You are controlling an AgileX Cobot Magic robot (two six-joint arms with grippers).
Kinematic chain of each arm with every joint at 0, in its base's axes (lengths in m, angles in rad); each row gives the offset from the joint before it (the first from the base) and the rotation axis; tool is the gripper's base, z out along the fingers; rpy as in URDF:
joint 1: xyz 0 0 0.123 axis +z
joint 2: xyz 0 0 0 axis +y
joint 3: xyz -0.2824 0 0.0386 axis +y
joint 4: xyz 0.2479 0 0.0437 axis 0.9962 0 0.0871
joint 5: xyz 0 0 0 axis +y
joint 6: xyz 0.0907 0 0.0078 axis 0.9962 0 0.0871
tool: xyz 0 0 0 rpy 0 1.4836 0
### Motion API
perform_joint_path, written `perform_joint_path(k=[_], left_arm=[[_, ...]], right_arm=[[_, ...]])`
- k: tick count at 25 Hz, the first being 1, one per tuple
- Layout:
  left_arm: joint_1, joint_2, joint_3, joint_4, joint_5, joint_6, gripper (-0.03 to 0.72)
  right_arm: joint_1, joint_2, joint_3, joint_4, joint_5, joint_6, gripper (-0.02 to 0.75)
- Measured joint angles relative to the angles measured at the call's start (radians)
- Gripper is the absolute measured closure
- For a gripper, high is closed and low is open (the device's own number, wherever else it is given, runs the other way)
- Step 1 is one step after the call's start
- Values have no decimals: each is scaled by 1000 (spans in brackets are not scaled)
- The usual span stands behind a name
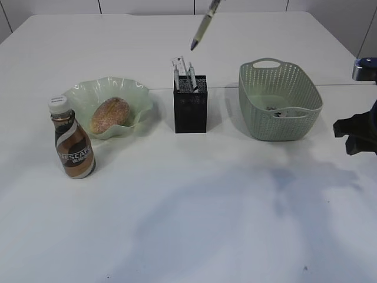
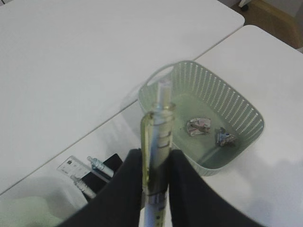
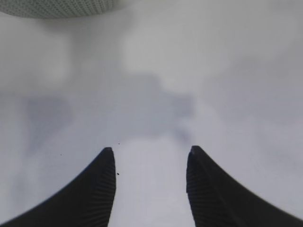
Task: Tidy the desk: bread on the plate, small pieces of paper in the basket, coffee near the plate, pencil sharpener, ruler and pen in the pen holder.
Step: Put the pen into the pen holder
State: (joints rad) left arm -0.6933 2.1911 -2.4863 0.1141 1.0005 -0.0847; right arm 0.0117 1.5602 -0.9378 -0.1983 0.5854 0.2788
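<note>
Left tool [image 2: 156,177] grips pen [image 2: 158,142] above pen holder [image 1: 190,104].

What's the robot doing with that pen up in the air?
It is tidying a white desk. The left gripper is shut on a yellowish clear pen, holding it tip down above the black mesh pen holder, where a clear plastic ruler already stands. The sugar-dusted bun sits in the wavy green plate, with the brown coffee bottle beside it. Paper scraps lie in the green basket. The right gripper is open and empty.
</note>
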Motion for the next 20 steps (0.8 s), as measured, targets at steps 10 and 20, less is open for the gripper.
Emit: perform_joint_path(k=[10, 20], left_arm=[[28, -206, 322, 4, -25, 54, 596], [28, -318, 655, 26, -293, 56, 596]], right_arm=[[0, 0, 0, 8, 0, 0, 345], [0, 0, 0, 8, 0, 0, 345]])
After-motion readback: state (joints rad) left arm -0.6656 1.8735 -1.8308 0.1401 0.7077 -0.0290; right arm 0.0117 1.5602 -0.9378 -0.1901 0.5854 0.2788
